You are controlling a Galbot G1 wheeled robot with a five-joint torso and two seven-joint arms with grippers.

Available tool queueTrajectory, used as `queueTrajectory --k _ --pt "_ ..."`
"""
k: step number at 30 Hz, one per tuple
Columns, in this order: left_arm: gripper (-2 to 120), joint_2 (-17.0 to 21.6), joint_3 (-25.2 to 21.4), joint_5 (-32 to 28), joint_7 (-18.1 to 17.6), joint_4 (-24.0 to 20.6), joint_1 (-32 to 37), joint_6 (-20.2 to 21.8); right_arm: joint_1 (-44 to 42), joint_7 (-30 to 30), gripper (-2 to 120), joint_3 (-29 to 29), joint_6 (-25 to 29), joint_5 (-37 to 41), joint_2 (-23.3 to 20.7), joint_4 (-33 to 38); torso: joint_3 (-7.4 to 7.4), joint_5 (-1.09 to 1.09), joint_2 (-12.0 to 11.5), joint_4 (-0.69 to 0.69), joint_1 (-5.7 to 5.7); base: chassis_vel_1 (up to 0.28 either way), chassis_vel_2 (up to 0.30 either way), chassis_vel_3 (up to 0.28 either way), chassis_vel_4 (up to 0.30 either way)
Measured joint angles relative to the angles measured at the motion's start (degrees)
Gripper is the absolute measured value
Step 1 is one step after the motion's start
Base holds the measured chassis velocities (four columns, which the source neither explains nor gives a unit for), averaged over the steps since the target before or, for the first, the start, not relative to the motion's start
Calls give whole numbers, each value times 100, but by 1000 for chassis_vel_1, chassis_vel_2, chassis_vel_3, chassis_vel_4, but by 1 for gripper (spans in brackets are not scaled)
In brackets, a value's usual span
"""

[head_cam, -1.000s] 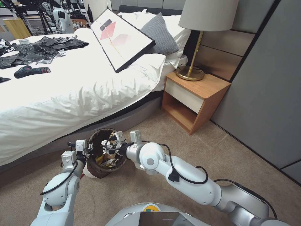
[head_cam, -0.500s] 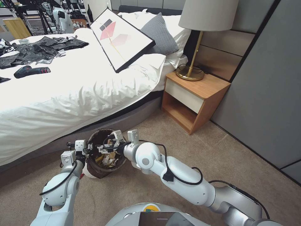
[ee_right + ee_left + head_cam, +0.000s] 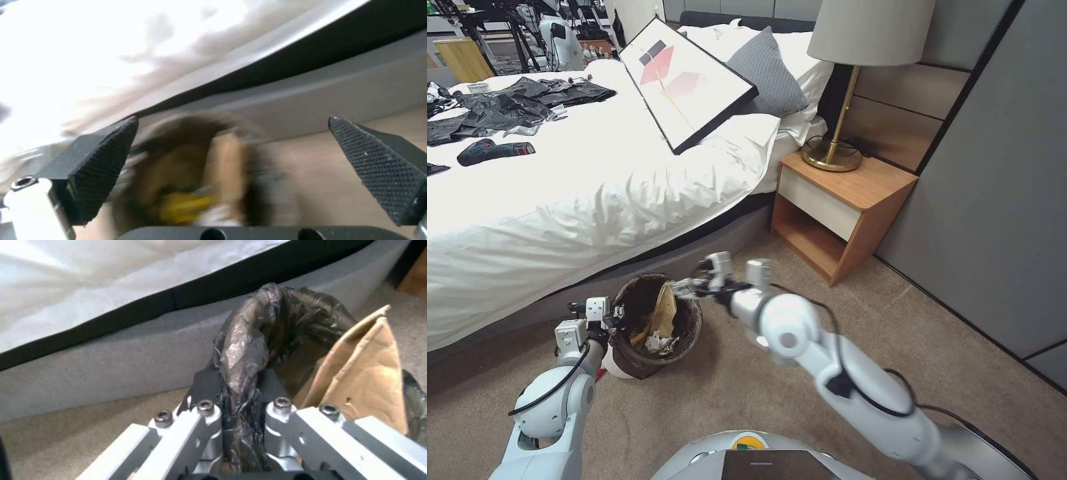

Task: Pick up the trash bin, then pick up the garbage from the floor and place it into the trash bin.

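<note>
White-sheeted bed (image 3: 594,180), framed picture (image 3: 684,83) leaning on grey pillow (image 3: 767,70), wooden nightstand (image 3: 840,210), brass lamp (image 3: 854,67) (shade cream)

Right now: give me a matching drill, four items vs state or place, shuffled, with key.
1. left gripper
2. right gripper
3. tan paper
4. lamp

a. standing in the bin
b. open, empty
c. on the nightstand
d. shut on the bin's liner

Pairs: 1-d, 2-b, 3-a, 4-c
</note>
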Motion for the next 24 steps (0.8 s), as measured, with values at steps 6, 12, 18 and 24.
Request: queueTrajectory --k 6,12,18,24 --pt "7 47 -13 -124 -87 -104 45 109 -1841 -309 100 2148 358 -1458 8 541 -1 1 0 -2 0 0 0 0 0" --pt "7 104 4 -178 -137 -168 94 172 -3265 -888 100 3490 1006 -2865 846 227 -1 2 0 -2 0 0 0 0 0" --pt "7 130 -62 -21 -56 -236 129 191 -3685 -987 100 3882 1300 -2946 1365 -76 -1 1 0 -1 0 0 0 0 0" --pt "7 110 -124 -14 -54 -324 163 208 -3662 -985 100 3749 1415 -3075 1644 -291 -1 1 0 0 0 0 0 0 0"
